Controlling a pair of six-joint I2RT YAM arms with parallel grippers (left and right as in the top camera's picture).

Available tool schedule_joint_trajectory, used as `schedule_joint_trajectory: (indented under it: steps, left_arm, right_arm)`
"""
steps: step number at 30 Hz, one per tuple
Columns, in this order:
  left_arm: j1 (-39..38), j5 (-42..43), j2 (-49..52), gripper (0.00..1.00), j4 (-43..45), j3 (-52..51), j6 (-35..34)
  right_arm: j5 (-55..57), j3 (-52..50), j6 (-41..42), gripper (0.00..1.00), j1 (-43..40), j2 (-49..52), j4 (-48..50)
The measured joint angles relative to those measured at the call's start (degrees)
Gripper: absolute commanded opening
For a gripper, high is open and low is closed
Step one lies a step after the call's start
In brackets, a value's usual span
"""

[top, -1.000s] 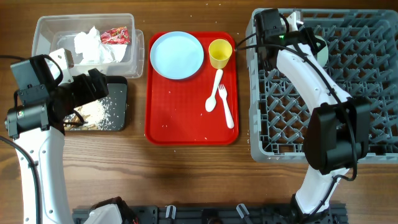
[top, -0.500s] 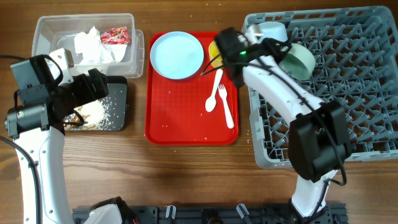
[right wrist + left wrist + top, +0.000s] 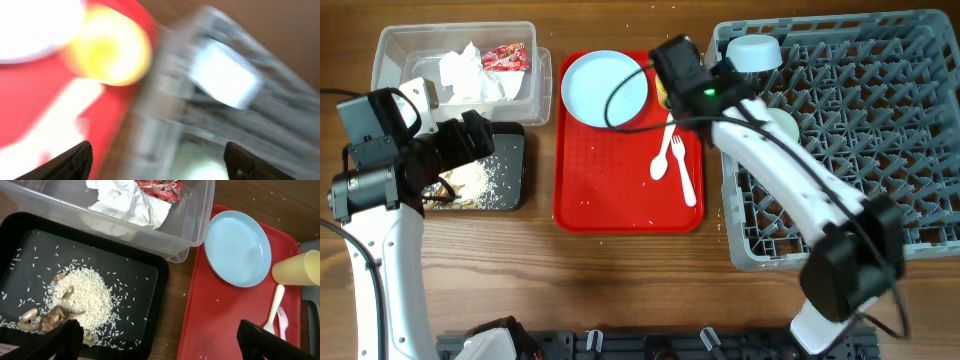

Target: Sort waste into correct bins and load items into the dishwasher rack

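My right gripper is open and empty, and its view is motion-blurred. It hovers over the red tray's back right corner, beside the yellow cup. In the dishwasher rack sit the small light bowl and the pale green bowl, which my arm partly covers. The blue plate, the spoon and the fork lie on the tray. My left gripper hangs open and empty over the black bin, which holds the food scraps. The napkin and the red wrapper lie in the clear tub.
The red tray lies between the bins and the rack. My right arm reaches from the front right across the rack's left side. Bare wooden table runs along the front.
My right gripper swung left out of the rack's back left corner to above the tray by the yellow cup, opening its jaws. The small light bowl now shows. The left arm has not moved.
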Motion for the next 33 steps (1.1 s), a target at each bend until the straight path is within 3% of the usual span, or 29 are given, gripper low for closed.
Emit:
schedule_joint_trajectory:
  steps: [2, 3, 5, 7, 10, 15, 16, 17, 18, 24, 33]
  left_arm:
    - [0.0, 0.0, 0.0, 1.00, 0.0, 0.0, 0.0]
    - [0.0, 0.0, 0.0, 1.00, 0.0, 0.0, 0.0]
    - [0.0, 0.0, 0.0, 1.00, 0.0, 0.0, 0.0]
    - [0.0, 0.0, 0.0, 1.00, 0.0, 0.0, 0.0]
    - [0.0, 0.0, 0.0, 1.00, 0.0, 0.0, 0.0]
    - [0.0, 0.0, 0.0, 1.00, 0.0, 0.0, 0.0]
    - [0.0, 0.0, 0.0, 1.00, 0.0, 0.0, 0.0]
    - [0.0, 0.0, 0.0, 1.00, 0.0, 0.0, 0.0]
    - [0.0, 0.0, 0.0, 1.00, 0.0, 0.0, 0.0]
    - [0.0, 0.0, 0.0, 1.00, 0.0, 0.0, 0.0]
    - [0.0, 0.0, 0.0, 1.00, 0.0, 0.0, 0.0]
  right_arm:
    - [-21.6, 0.6, 3.5, 0.86, 0.0, -2.1, 2.8]
    - [-30.5, 0.6, 7.6, 0.74, 0.2, -1.9, 4.7]
    - [-37.0, 0.5, 15.3, 0.63, 0.2, -1.9, 9.0]
    - [-37.0, 0.5, 21.7, 0.53, 0.2, -1.9, 12.1]
    - [-30.7, 0.5, 31.5, 0.54, 0.2, -1.8, 13.3]
    - [-28.1, 5.6, 34.8, 0.54, 0.8, -0.2, 8.9]
    - [-28.0, 7.4, 35.2, 0.50, 0.9, 0.8, 8.3]
    - [-28.0, 9.3, 36.1, 0.37, 0.9, 2.8, 8.4]
    - [-28.0, 10.3, 37.5, 0.33, 0.9, 6.0, 8.5]
    - [-28.2, 10.3, 47.5, 0.40, 0.9, 23.1, 13.3]
    - [-28.4, 10.6, 51.3, 0.40, 1.3, 27.9, 14.3]
